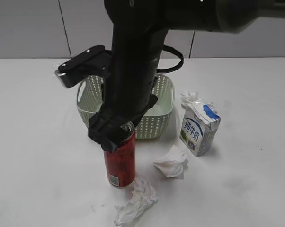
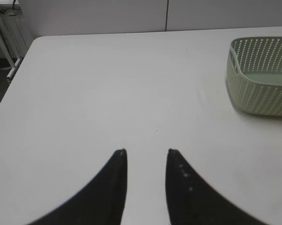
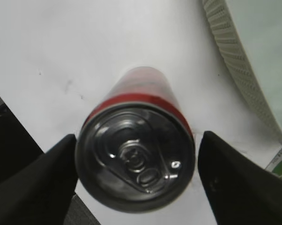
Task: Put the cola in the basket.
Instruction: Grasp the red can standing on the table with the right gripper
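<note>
Standing upright on the white counter (image 1: 38,142) just in front of the basket (image 1: 164,111), the single cola (image 1: 120,161) has bare surface to its left, while three crumpled paper wads (image 1: 171,163) and one milk carton (image 1: 199,128) crowd its right and front. The right pincer (image 3: 136,161) straddles the can's silver top with its fingers (image 3: 234,183) spread, one at each side and not clamped. The left pincer (image 2: 145,161) hangs released over open counter, well left of the basket.

The red cola (image 1: 119,160) stands upright on the table. The pale green basket (image 1: 160,119) sits just behind it, open side up.
</note>
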Tool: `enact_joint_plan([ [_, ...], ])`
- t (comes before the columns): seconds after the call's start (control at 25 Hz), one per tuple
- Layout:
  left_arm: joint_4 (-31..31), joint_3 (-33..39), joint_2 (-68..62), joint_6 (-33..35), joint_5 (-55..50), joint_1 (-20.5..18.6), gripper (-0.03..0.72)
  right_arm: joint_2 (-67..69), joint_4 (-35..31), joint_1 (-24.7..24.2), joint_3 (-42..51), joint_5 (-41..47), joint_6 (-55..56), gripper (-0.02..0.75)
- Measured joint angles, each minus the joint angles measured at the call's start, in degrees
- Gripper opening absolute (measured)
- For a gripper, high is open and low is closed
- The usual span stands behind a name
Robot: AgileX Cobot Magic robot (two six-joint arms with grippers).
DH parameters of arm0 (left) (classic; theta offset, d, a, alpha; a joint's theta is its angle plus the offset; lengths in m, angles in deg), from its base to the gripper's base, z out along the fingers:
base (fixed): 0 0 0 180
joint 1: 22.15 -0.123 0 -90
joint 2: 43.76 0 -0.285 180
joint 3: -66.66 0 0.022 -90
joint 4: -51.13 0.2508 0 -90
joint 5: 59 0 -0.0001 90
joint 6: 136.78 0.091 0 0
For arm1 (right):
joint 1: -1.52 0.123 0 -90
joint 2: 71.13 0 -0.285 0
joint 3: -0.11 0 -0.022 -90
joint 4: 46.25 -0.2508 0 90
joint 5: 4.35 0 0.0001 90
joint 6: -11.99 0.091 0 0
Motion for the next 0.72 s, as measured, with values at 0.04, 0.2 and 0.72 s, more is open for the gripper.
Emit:
enact_joint_plan([
  [0.04, 0.00, 0.00, 0.00, 0.00, 0.00, 0.00, 0.229, 0.55, 0.00, 0.00, 0.00, 0.00, 0.00, 0.591],
  [0.2, 0.00, 0.00, 0.00, 0.00, 0.00, 0.00, 0.229, 1.50, -0.07, 0.00, 0.00, -0.55, 0.07, 0.591],
  [0.72, 0.00, 0.00, 0.00, 0.00, 0.00, 0.00, 0.229, 4.56, -1.14, 0.00, -0.05, -1.24, 0.84, 0.591],
])
